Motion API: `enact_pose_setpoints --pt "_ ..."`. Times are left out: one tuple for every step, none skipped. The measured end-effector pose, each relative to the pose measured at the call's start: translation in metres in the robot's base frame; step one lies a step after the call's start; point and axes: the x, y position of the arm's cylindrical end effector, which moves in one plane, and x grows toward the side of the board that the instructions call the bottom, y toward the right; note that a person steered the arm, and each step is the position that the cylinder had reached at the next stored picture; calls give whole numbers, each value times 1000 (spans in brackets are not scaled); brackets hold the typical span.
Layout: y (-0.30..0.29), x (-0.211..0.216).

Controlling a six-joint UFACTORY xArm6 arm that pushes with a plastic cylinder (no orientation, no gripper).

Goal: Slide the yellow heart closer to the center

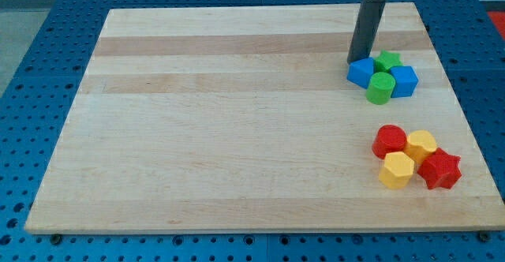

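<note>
The yellow heart [420,144] lies at the view's lower right, in a tight cluster with a red round block [389,140] on its left, a yellow hexagon-like block [396,170] below it and a red star [439,169] at its lower right. My tip [355,61] is far above that cluster, at the view's upper right. It stands against the upper left side of a blue block [361,72].
The blue block belongs to a second cluster with a green star [387,60], a blue cube [403,80] and a green cylinder [380,87]. The wooden board [221,120] rests on a blue perforated surface; its right edge runs close to both clusters.
</note>
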Motion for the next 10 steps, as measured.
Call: enact_pose_setpoints --pt "-6 0" --pt "-31 1" --pt "-39 18" --pt "-39 49" --pt "-39 75" --pt "-29 99" --pt "5 102" --pt "50 102" --pt "91 103" --pt "135 115"
